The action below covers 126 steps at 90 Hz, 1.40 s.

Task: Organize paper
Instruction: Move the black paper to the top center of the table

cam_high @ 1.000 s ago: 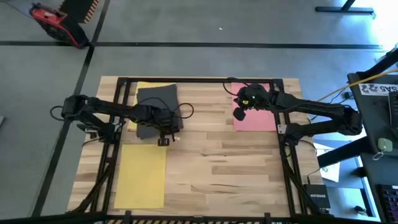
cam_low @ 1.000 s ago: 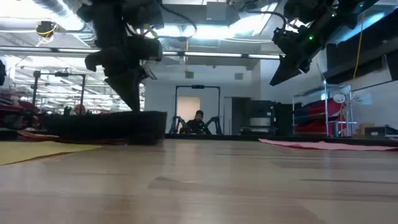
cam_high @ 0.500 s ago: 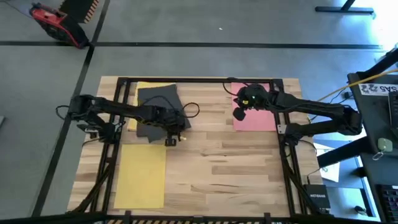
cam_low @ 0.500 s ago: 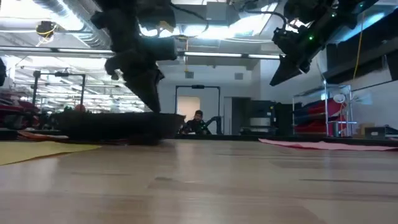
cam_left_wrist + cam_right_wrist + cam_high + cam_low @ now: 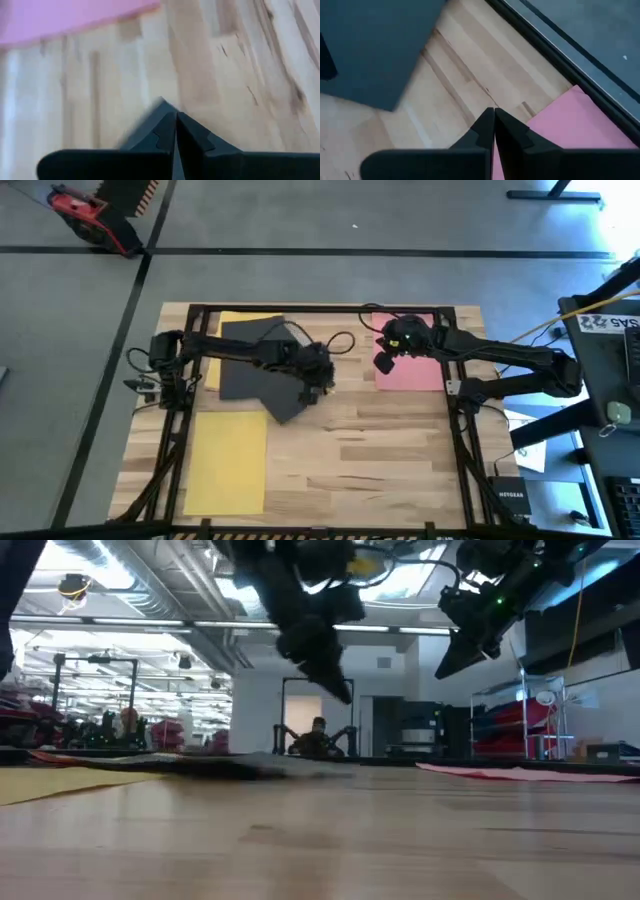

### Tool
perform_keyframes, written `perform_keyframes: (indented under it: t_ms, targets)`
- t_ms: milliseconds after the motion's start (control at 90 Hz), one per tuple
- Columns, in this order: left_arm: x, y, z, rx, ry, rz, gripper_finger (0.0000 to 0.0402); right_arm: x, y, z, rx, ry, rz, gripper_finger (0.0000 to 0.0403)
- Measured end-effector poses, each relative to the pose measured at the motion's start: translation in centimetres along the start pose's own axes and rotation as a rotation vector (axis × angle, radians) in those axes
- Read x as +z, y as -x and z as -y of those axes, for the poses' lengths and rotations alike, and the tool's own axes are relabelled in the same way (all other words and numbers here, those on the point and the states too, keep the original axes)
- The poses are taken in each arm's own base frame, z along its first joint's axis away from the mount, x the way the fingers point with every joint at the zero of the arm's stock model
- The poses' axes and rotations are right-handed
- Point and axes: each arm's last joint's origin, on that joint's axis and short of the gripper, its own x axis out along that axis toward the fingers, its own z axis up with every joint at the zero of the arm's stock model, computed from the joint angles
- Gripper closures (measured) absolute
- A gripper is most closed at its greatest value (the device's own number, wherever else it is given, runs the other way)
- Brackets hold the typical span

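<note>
From my station, the wooden counter fills the overhead picture, with a black frame around its working area. On it I count five sheets. A yellow sheet lies flat at the near left. Two black sheets overlap in the far-left part, partly over another yellow sheet whose edge shows along the far side. A pink sheet lies flat at the far right.

My left tool reaches out over one black sheet's right corner, close to the counter's middle; in its wrist picture the fingers sit pressed together with a dark corner of the sheet below their tips. My right tool hangs above the pink sheet's left edge, fingers together, holding nothing.
</note>
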Motion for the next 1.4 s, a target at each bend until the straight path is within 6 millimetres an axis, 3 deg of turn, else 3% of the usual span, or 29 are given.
perform_keyframes:
  t_ms: [144, 389, 556, 722, 1022, 1400]
  targets:
    - [0.5, 0.2, -0.2, -0.011, 0.064, -0.038, 0.0401, 0.0, 0.0, 0.0, 0.000, 0.001, -0.003, 0.0403]
    - [-3.7, 0.3, -2.3, 0.201, 0.444, -0.366, 0.0401, -0.5, 0.0, 0.1, -0.006, 0.010, -0.050, 0.0403]
    - [-6.2, -0.4, -4.8, 0.273, 0.664, -0.374, 0.0401, -0.5, 0.0, 0.1, -0.011, 0.016, -0.047, 0.0403]
    - [-7.4, -0.7, -6.9, 0.310, 0.827, -0.340, 0.0401, -0.4, 0.0, 0.1, -0.012, 0.016, -0.041, 0.0403]
    - [-9.9, -4.8, -7.3, 0.230, 0.882, -0.421, 0.0401, -0.4, 0.0, 0.1, -0.012, 0.015, -0.039, 0.0403]
    - [-7.1, -6.9, -5.9, 0.132, 0.774, -0.193, 0.0401, -0.4, 0.0, 0.1, -0.013, 0.016, -0.040, 0.0403]
